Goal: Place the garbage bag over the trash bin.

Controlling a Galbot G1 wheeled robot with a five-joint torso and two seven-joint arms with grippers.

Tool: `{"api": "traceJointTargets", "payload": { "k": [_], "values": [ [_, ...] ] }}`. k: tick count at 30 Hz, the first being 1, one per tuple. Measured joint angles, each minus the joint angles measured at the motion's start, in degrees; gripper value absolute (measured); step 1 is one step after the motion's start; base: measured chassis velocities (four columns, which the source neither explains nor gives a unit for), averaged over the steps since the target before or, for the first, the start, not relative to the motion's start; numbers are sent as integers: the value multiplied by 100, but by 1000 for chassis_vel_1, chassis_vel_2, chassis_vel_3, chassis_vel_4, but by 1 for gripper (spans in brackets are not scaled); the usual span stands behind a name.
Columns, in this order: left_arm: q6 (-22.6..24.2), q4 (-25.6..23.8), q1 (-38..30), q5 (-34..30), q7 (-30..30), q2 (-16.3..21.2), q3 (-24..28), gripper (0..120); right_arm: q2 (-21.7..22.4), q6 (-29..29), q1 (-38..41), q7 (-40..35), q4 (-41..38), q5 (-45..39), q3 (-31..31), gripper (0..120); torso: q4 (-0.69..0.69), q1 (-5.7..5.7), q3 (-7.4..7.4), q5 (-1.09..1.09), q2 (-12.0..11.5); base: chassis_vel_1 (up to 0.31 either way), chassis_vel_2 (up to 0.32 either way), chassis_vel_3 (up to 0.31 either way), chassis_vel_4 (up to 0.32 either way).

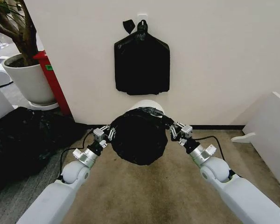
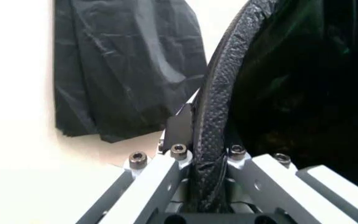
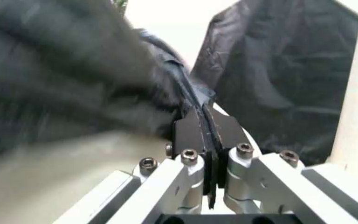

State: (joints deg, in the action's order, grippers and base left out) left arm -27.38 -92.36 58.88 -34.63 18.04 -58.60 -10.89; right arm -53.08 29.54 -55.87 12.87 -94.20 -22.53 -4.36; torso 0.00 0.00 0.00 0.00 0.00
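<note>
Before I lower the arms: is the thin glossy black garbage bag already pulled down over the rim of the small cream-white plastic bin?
No: the garbage bag hangs stretched between both grippers, over most of the trash bin's top, with only the far edge bare.

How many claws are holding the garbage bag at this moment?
2. The left claw is shut on the garbage bag at its left edge; the right claw is shut on its right edge. They hold it stretched open at the trash bin.
</note>
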Motion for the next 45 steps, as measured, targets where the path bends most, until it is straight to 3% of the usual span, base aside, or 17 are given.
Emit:
{"api": "traceJointTargets", "payload": {
  "k": [5,9,11,15,17,18,22,23,26,32,39,45],
  "values": [
    [259,-107,16,-93,-412,21,5,1,-112,301,8,-117,191,528,-83,0,0,0,0,0,0,0,0,0,0],
    [686,-187,63,-140,-968,24,-10,1,-245,148,-60,-1027,55,509,-46,15,0,0,0,-1,0,0,0,0,0],
    [754,-200,69,-157,-1046,23,-14,1,-258,97,-76,-1135,17,453,-35,18,0,0,0,-1,0,0,0,0,0],
    [1861,-532,73,-761,-1991,13,-73,1,-290,-440,-349,-1539,-569,-1308,131,37,1,0,0,-1,0,0,0,0,0],
    [2369,-612,-12,-1268,-2395,-5,-140,1,-261,-503,-468,-1241,-782,-2142,179,46,1,0,0,-1,0,0,0,0,0],
    [2369,-612,-12,-1268,-2395,-5,-140,1,-261,-503,-468,-1241,-782,-2142,179,46,1,0,0,-1,0,0,0,0,0],
    [3207,-590,-202,-2503,-3060,-93,-401,1,-232,-473,-659,86,-864,-3084,239,64,0,0,0,-1,0,0,0,0,0],
    [3207,-590,-202,-2503,-3060,-93,-401,1,-232,-473,-659,86,-864,-3084,239,64,0,0,0,-1,0,0,0,0,0],
    [3700,-613,-221,-3325,-3269,-160,-606,1,-279,-377,-695,910,-604,-3001,292,77,1,0,0,-1,0,0,0,0,0],
    [4001,-738,-155,-3723,-3277,-223,-730,1,-418,-362,-667,1037,-344,-2656,471,97,1,0,0,0,0,0,0,0,0],
    [4005,-859,-61,-3689,-3164,-249,-735,1,-592,-486,-562,842,-197,-2631,560,97,0,0,0,-1,0,0,0,0,0],
    [3949,-982,83,-3533,-3038,-243,-721,1,-664,-628,-483,410,-208,-2724,603,77,1,0,0,-1,0,0,0,0,0]
  ]
}}
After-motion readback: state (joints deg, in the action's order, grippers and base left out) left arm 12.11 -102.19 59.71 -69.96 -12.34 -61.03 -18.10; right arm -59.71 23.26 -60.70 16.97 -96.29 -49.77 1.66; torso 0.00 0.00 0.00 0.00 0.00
